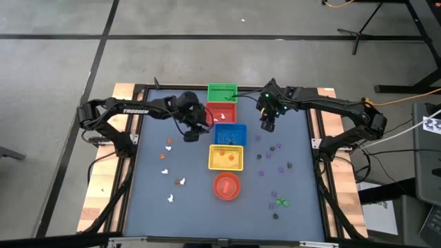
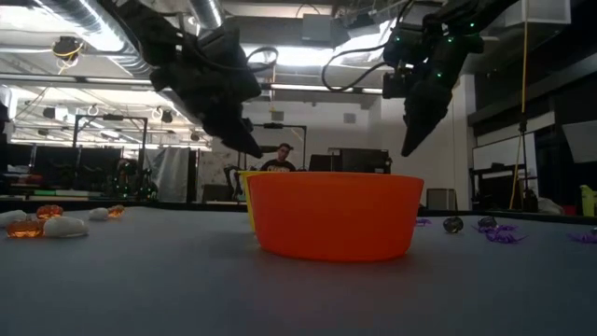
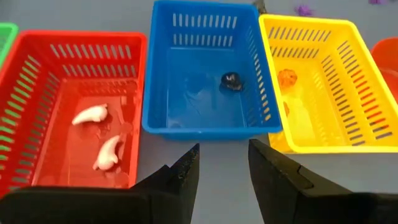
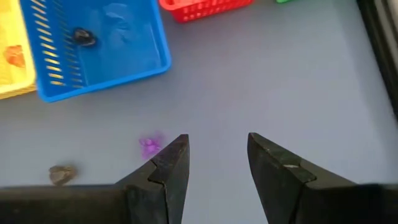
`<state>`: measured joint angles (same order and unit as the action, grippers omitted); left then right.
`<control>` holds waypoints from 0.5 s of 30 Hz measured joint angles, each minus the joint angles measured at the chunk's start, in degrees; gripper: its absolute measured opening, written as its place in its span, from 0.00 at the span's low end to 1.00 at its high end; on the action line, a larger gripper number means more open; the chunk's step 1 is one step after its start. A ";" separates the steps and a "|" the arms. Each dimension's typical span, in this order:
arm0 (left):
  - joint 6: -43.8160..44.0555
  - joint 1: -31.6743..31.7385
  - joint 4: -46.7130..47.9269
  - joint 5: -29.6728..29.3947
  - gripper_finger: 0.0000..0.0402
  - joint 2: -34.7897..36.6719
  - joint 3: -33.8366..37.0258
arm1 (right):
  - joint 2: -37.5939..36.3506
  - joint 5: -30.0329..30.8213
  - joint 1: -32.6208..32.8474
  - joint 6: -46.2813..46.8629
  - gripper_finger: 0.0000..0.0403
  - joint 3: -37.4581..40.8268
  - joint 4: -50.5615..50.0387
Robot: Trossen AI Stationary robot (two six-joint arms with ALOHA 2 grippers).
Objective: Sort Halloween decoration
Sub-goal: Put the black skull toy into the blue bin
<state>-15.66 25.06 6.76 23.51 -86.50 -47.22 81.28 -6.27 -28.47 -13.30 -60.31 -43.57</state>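
Small white and orange trinkets (image 1: 165,171) lie on the table's left side, and purple, dark and green ones (image 1: 275,147) on its right. Two white trinkets (image 3: 90,114) rest in the red basket (image 3: 37,74). A dark one (image 3: 231,81) sits in the blue basket (image 3: 205,127), two orange ones (image 3: 286,78) in the yellow basket (image 3: 360,74). My left gripper (image 3: 224,165) hangs open above the table beside the blue basket (image 1: 229,133). My right gripper (image 4: 217,155) hangs open above bare table, near a purple trinket (image 4: 150,145) and a grey-brown one (image 4: 61,174).
A green basket (image 1: 222,91), red basket (image 1: 221,111), blue basket, yellow basket (image 1: 226,157) and a round red-orange bowl (image 1: 227,186) stand in a row down the table's middle. Bare mat lies between the row and each trinket group. A person shows in the room beyond (image 2: 283,159).
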 joint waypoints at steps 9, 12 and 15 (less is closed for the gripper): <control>-0.07 -1.76 -1.46 -0.02 0.30 0.00 0.00 | 0.04 -0.87 0.00 0.32 0.40 0.00 -0.07; -0.07 -2.21 -1.46 -0.02 0.30 0.00 0.00 | 0.04 -0.92 0.00 1.46 0.40 0.00 -1.26; -0.07 -2.29 -1.46 -0.30 0.30 0.00 0.00 | 0.04 -3.12 0.00 1.73 0.40 0.00 -3.89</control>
<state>-15.73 22.76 5.30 23.21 -86.50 -47.22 81.32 -9.39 -28.47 -11.56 -60.31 -47.46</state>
